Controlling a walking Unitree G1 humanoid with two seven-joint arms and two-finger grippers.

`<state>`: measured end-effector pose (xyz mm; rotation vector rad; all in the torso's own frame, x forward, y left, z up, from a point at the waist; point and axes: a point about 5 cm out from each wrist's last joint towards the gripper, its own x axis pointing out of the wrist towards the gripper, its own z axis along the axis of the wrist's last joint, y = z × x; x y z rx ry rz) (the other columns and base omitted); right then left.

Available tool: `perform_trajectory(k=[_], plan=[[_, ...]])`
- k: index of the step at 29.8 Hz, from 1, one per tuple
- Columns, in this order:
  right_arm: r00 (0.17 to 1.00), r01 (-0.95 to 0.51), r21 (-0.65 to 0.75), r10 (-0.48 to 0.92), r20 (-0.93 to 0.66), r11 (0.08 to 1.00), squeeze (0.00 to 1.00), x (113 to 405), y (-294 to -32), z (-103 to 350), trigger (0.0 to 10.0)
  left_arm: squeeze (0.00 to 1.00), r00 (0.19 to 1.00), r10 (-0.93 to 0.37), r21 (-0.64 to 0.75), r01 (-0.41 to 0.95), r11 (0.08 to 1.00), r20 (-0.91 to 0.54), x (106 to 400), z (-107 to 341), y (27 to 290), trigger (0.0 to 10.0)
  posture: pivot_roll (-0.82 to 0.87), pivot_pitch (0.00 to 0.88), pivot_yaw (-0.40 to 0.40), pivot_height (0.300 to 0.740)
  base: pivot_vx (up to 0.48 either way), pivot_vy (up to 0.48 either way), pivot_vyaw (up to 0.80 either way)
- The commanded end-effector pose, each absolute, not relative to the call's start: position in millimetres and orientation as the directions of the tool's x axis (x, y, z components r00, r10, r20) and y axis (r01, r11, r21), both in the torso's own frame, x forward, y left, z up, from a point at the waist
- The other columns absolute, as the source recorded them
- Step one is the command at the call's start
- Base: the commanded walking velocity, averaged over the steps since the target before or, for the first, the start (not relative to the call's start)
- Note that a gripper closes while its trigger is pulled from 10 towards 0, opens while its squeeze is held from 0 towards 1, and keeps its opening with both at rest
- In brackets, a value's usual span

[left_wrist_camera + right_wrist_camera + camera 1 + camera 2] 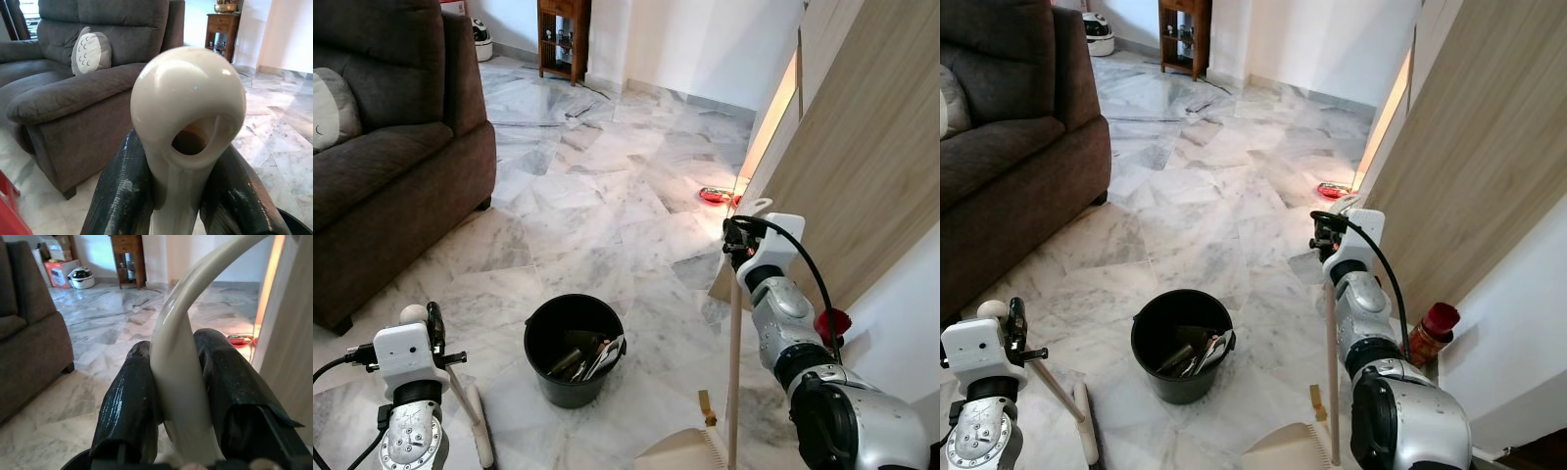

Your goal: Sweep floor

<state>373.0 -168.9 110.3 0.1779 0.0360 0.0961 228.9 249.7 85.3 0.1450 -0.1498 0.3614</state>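
1. Marble floor [607, 196], pale grey with darker veins, spreads ahead of me toward a white wall and a small wooden cabinet [563, 34] far off.
2. To my left I see a dark grey sofa [391, 157] with a pale cushion [90, 51] against its back.
3. On my right a light wood panel [871, 166] leans up beside a white wall, with a red-capped bottle [1430, 333] at its foot.
4. Near the middle of the floor, close in front of me, stands a black bucket [573, 348] holding a few tools I cannot make out.
5. My right gripper [178, 382] is raised in front of the wood panel. Its two black fingers [129, 401] are clamped on the cream loop at the top of the dustpan handle [734, 382], a thin wooden pole that runs straight down to the cream dustpan [680, 450] on the floor at my feet.
6. My left gripper [181, 191] sits low on my left, near the bucket. Its fingers [122, 191] are closed tight around the rounded cream end of the broom handle [188, 107], which has a hole through it. From there the broom [470, 411] slopes down to the floor beside the bucket.
7. Farther off, by the foot of the panel, a small red object [713, 195] lies on the floor; I cannot tell what it is.
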Motion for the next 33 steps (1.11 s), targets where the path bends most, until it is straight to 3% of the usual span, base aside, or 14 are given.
perform_trajectory(k=[1,33], plan=[[0.999,-0.031,0.316,0.027,0.016,0.948,0.0,377,-165,118,10.0,0.0,0.921,0.344,0.105,-0.366,0.925,0.182,230,86,245,10.0,0.25,0.0,-0.12,0.74,0.0,0.0,0.0],[0.998,-0.044,0.264,0.054,-0.031,0.963,0.0,371,-171,106,10.0,0.0,0.925,0.322,0.071,-0.341,0.937,0.201,240,90,230,10.0,0.23,0.0,-0.131,0.74,0.0,0.0,0.0]])
